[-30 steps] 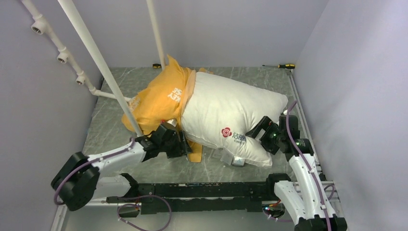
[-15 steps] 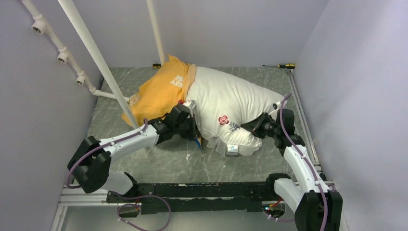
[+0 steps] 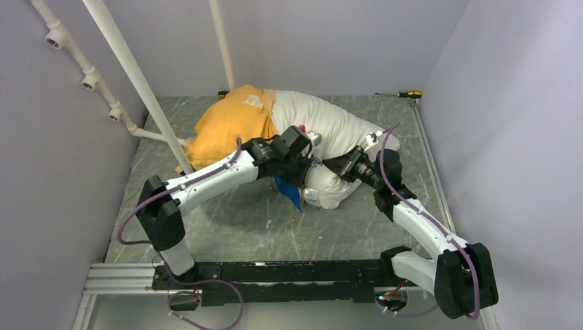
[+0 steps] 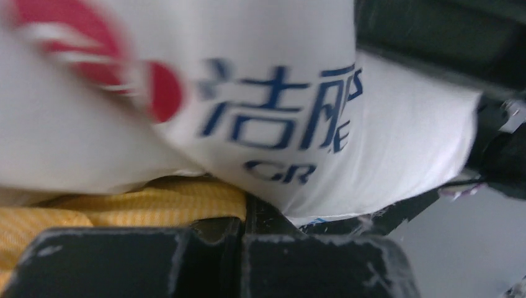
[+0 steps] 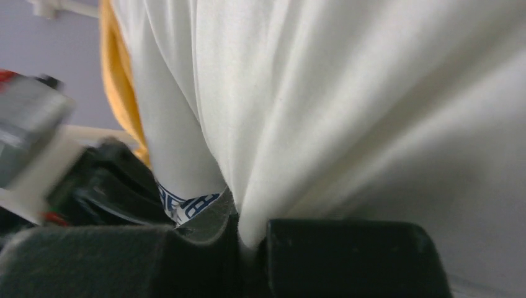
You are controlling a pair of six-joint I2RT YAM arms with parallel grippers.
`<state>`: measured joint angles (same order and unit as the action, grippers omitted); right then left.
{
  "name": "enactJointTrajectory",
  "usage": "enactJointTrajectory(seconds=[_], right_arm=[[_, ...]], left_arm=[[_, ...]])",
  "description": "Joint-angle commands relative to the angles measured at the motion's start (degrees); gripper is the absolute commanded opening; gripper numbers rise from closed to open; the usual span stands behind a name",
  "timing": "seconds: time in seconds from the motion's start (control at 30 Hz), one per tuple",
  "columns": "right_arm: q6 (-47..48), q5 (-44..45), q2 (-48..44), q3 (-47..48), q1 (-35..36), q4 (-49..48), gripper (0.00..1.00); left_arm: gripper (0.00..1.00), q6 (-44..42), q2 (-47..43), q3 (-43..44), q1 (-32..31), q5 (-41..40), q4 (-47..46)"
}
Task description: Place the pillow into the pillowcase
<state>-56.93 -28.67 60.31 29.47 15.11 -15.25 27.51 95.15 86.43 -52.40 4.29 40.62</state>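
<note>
- The pillow: white and plump, lying bunched on the grey marbled table. Its left end sits inside the case and its right part is bare.
- The pillowcase: yellow-orange side up, covering the pillow's left end. A blue flap of it hangs at the pillow's near side.
- Left gripper: at the middle of the pillow's near side, where the case's edge meets bare white cloth and just above the blue flap. On my left wrist view the fingers are pressed together, and yellow fabric runs right up to their seam. I read that as a pinch on the pillowcase edge. The pillow's red-and-blue logo bulges just above them.
- Right gripper: at the pillow's near side, just right of the left gripper. On my right wrist view the fingers are closed on a fold of the pillow's white cloth.
- Screwdriver: yellow and black, beyond the pillow's right end, well apart from it.
- White pipes: left of the pillow; one slanted pipe crosses in front of the pillowcase.
</note>
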Motion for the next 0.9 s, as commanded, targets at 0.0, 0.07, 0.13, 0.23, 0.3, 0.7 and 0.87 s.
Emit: enactJointTrajectory(seconds=[0.0, 0.07, 0.13, 0.23, 0.3, 0.7, 0.87], right_arm=[[-6.8, -5.4, 0.1, 2.4, 4.5, -22.1, 0.00], [-7.0, -6.1, 0.0, 4.4, 4.5, -23.0, 0.00], [-8.3, -7.7, 0.5, 5.8, 4.5, -24.8, 0.00], [-9.1, -8.6, 0.7, 6.1, 4.5, -26.9, 0.00], [-9.2, -8.4, 1.2, 5.1, 4.6, -27.9, 0.00], [-8.3, -10.1, 8.1, -1.5, 8.4, -25.3, 0.00], [0.8, -7.5, 2.8, -0.3, 8.3, -9.6, 0.00]], left_arm=[[0.00, -3.6, 1.2, 5.1, -8.6, 18.8, -5.0], [0.00, -2.8, 0.6, 0.3, -9.4, 19.1, -6.4], [0.00, -1.1, -1.0, -4.3, -10.1, 19.3, -9.9], [0.00, 0.7, -3.3, -8.3, -11.8, 20.0, -16.3], [0.00, 1.3, -4.6, -8.5, -12.9, 19.5, -21.1], [0.30, 1.9, -2.2, -4.3, -14.5, 15.2, -24.5], [0.73, -1.0, -9.0, -2.1, -15.3, 12.3, -20.2]])
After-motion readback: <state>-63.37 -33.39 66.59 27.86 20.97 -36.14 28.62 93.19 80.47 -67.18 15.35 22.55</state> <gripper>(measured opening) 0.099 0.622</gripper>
